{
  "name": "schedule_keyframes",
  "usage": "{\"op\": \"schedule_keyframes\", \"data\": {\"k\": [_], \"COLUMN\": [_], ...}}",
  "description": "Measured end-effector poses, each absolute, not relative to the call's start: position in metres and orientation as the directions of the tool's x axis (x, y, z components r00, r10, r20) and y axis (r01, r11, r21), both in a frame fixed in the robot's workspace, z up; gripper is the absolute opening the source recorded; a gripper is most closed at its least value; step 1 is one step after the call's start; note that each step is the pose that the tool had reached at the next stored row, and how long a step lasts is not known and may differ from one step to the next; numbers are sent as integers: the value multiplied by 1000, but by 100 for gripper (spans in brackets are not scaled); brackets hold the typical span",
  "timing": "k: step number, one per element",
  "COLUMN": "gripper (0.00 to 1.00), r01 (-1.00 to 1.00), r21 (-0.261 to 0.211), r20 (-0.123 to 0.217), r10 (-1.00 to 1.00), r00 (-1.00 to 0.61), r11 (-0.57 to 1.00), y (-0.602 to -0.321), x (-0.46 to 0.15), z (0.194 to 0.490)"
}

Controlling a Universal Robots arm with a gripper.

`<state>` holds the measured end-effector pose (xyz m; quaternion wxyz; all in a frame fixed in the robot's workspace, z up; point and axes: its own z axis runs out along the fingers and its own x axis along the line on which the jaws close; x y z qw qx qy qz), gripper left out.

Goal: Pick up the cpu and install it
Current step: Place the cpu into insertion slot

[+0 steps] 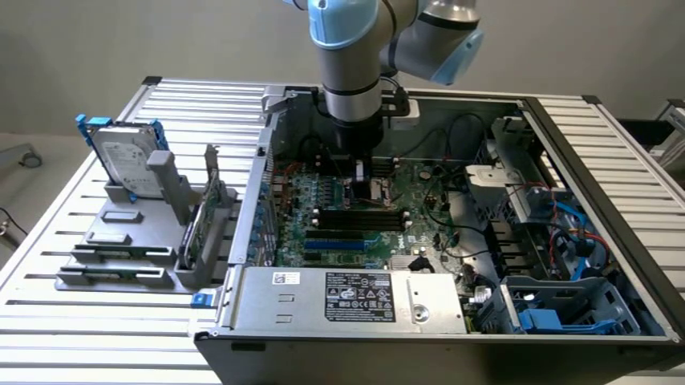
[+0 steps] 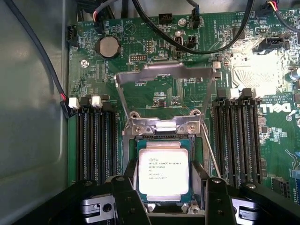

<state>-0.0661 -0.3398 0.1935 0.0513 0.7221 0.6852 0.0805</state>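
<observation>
The gripper (image 2: 165, 175) is seen closest in the wrist view. It is spread wide, and its two dark fingers (image 2: 131, 187) are set against opposite edges of the cpu (image 2: 164, 166); no gap can be made out on either side, so the chip is judged to be held. The cpu lies flat, printed face up, inside the socket (image 2: 194, 143) on the motherboard. Whether it is fully seated cannot be told.

Just beyond the socket, the metal load plate (image 2: 164, 75) is swung up and open. Banks of black memory slots (image 2: 96, 140) are ranged on both sides of the socket. Farther off, a coin cell (image 2: 108, 47) and looping black cables (image 2: 197, 51) are seen.

In the exterior view, the arm (image 1: 354, 88) is reached down into the open computer case (image 1: 599, 152). The hard drive (image 1: 123, 160) is parked upright in a fixture on the tabletop (image 1: 86, 321), well apart at that view's left.

The main hazard is judged to be misalignment. If the chip is slightly rotated or offset from the socket's keying, the contacts beneath could be bent by downward pressure. If one finger clung to an edge, the cpu could be tipped or dragged out of its seat. The socket frame could also be struck by the fingers, since they are set so close to it. The raised load plate could be knocked down onto the gripper.
</observation>
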Motion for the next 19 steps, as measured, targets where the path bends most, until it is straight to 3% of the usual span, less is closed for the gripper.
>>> {"op": "schedule_keyframes", "data": {"k": [19], "gripper": [55], "r01": [981], "r21": [185], "r20": [36], "r10": [998], "r00": [48], "r11": [-54], "y": [-339], "x": [-66], "z": [193]}}
